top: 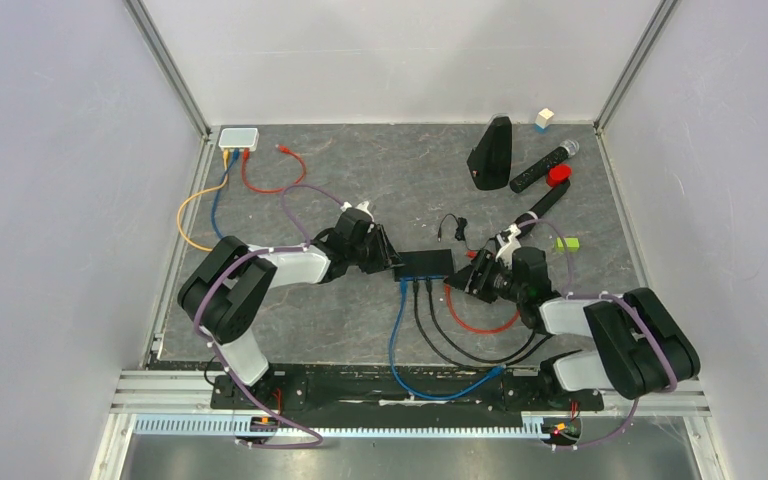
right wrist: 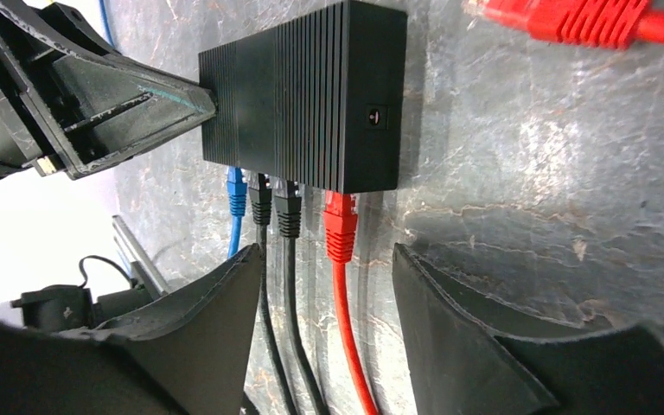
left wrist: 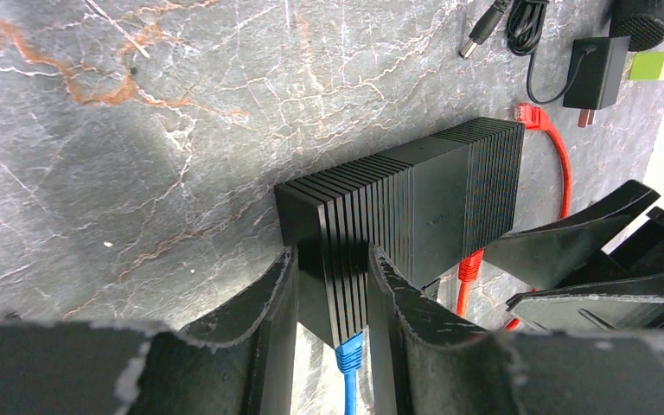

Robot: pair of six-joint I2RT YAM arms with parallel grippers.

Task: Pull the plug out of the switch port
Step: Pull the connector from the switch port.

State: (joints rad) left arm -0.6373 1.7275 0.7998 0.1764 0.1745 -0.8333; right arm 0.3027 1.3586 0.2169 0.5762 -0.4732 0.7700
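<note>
The black ribbed switch (top: pixel 427 262) (left wrist: pixel 415 199) (right wrist: pixel 311 95) lies flat mid-table. Along its near side sit a blue plug (right wrist: pixel 236 192), two black plugs (right wrist: pixel 274 206) and a red plug (right wrist: pixel 340 226) in their ports. My left gripper (top: pixel 390 257) (left wrist: pixel 330 252) is shut across the switch's left end, one finger on each face. At the right end, my right gripper (top: pixel 475 275) (right wrist: pixel 327 251) stands open just below the red plug. Its fingers straddle the red cable (right wrist: pixel 346 328) and both black ones, touching none.
A loose red cable end (left wrist: pixel 529 112) (right wrist: pixel 571 22) lies beyond the switch, near a black power adapter (left wrist: pixel 596 73) with its lead. A white hub (top: pixel 238 137) with coloured cables sits back left. A black stand (top: pixel 492 152), microphone (top: pixel 543 165) and green block (top: pixel 566 243) are back right.
</note>
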